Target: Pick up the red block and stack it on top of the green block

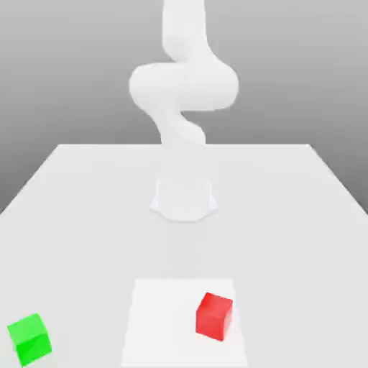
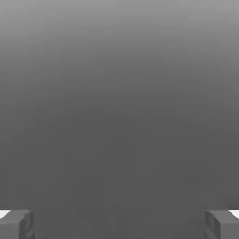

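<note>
Jaws released: in the hand view the two grey fingertips (image 2: pixel 16 224) stand wide apart at opposite edges, nothing between them; the gripper (image 2: pixel 119 225) faces a plain grey backdrop.

Exterior view, item one: the red block (image 1: pixel 214 316). Small plain cube, smooth faces. It rests flat on the white bench (image 1: pixel 86 215), on a paler square patch (image 1: pixel 162 323) near the front edge, toward the exterior view's right. Turned slightly, so one vertical edge faces the camera and two side faces show. No long axis: all sides equal, top face level. Judged light, rigid and not fragile; smooth faces may slip under a weak pinch. Best hold, by judgement: two opposite vertical faces, jaws squared to them, at mid-height, top left free.

Item two: the green block (image 1: pixel 29 339). Same size and finish, at the front corner toward the exterior view's left, well apart from the red one. Also turned a little, top flat and bare.

Item three: the white arm (image 1: pixel 183 86), rising at the bench's far middle.
</note>
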You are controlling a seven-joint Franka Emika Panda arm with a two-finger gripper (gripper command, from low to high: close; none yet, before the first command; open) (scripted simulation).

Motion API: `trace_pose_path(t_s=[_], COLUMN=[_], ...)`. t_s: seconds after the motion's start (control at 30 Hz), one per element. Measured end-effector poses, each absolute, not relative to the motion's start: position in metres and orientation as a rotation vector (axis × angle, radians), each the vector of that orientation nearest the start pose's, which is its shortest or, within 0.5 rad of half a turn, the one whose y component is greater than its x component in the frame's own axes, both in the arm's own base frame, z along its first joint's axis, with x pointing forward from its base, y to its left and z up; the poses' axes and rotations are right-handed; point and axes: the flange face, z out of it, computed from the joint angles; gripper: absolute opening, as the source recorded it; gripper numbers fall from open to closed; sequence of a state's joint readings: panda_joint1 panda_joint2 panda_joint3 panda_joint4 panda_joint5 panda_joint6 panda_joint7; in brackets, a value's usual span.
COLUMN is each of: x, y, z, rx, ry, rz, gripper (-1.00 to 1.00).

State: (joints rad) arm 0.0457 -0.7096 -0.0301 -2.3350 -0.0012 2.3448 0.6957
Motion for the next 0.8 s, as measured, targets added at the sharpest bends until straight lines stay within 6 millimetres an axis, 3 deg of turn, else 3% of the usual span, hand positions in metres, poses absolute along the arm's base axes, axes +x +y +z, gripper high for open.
trace_pose_path(t_s=[0.17,0.37,0.5,0.67,0.8], x=[0.435,0.464,0.462,0.440,0.425], y=[0.014,0.033,0.044,0.054,0.053], z=[0.563,0.436,0.352,0.253,0.193], rx=[-2.786,-2.976,-3.054,-3.093,-3.090], ry=[0.616,0.232,-0.045,-0.412,-0.568], rz=[-0.762,-0.521,-0.347,-0.115,-0.010], gripper=[0.00,0.00,0.00,0.00,0.00])
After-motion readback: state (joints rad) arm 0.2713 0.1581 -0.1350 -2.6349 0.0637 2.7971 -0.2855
